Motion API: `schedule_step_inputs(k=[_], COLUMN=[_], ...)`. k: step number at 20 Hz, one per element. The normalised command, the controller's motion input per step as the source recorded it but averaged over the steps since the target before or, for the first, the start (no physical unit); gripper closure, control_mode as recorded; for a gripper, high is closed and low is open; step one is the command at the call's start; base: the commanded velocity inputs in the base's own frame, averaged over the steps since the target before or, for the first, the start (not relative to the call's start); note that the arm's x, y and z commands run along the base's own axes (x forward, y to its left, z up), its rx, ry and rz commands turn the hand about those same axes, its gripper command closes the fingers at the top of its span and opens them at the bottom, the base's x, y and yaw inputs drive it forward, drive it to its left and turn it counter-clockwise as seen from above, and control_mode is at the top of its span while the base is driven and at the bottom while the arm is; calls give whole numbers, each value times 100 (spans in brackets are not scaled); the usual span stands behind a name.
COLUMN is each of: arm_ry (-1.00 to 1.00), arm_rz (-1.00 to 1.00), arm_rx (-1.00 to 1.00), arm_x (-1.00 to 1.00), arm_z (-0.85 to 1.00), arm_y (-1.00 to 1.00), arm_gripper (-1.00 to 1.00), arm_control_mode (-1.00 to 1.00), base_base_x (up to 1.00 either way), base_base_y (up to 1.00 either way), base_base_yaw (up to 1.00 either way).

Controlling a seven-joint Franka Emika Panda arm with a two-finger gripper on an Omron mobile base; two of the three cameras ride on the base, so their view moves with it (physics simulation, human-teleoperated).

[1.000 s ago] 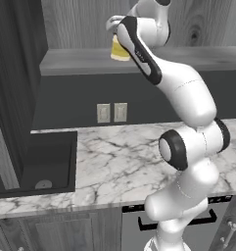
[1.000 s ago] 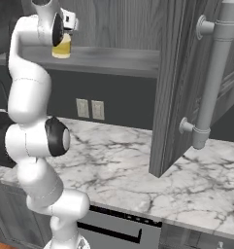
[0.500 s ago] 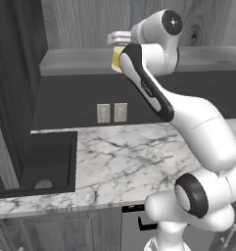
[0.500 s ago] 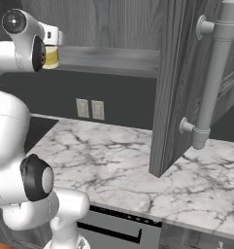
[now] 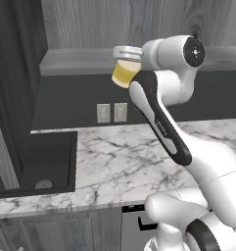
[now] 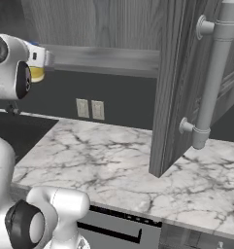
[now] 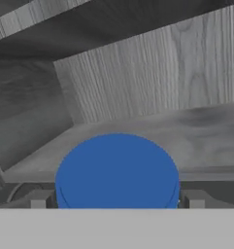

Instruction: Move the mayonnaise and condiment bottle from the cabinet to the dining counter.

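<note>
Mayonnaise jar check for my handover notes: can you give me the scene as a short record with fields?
jar: mayonnaise, pale yellow body, blue lid, tilted
held by: gripper, a finger on each side of the lid
jar position: in the air in front of the cabinet shelf, not standing on it
cabinet door: open
below: marble worktop with black sink
task progress: jar out of cabinet, not yet set down
</note>
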Motion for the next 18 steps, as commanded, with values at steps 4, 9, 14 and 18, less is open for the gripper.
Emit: schedule_step_inputs(k=[4, 9, 14, 18], arm_ry=[0, 2, 13, 12], arm_rz=[1, 1, 3, 7], arm_rx=[5, 4, 4, 1], arm_x=[-94, -94, -94, -93], arm_z=[0, 0, -3, -15], arm_y=[1, -2, -10, -22], arm_gripper=[100, 100, 100, 100], arm_control_mode=[-100, -100, -100, -100], base_base_x=[0, 0, 0, 0], base_base_y=[0, 0, 0, 0], base_base_yaw=[0, 0, 0, 0])
